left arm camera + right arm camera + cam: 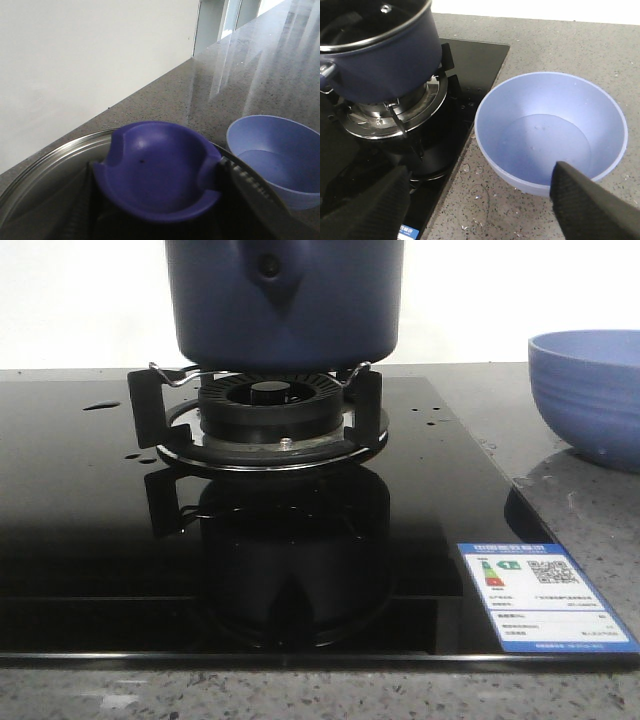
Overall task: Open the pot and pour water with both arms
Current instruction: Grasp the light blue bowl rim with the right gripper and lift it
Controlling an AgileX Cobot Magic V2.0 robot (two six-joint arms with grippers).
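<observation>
The dark navy pot [285, 300] stands on the gas burner [268, 405], its handle socket facing the front camera; it also shows in the right wrist view [385, 60]. In the left wrist view a steel-rimmed glass lid [45, 165] carries a navy knob [157, 170]. My left gripper [157, 172] is shut on that knob, one finger on each side. I cannot tell whether the lid rests on the pot. My right gripper [477, 210] is open and empty above the counter, between the cooktop and the bowl. Water droplets [100, 406] lie on the cooktop glass.
A light-blue bowl [550, 135] sits on the grey counter right of the black cooktop [90, 540], and shows in the front view [590, 390] and left wrist view [275, 155]. More droplets [470, 167] lie beside it. A white wall stands behind.
</observation>
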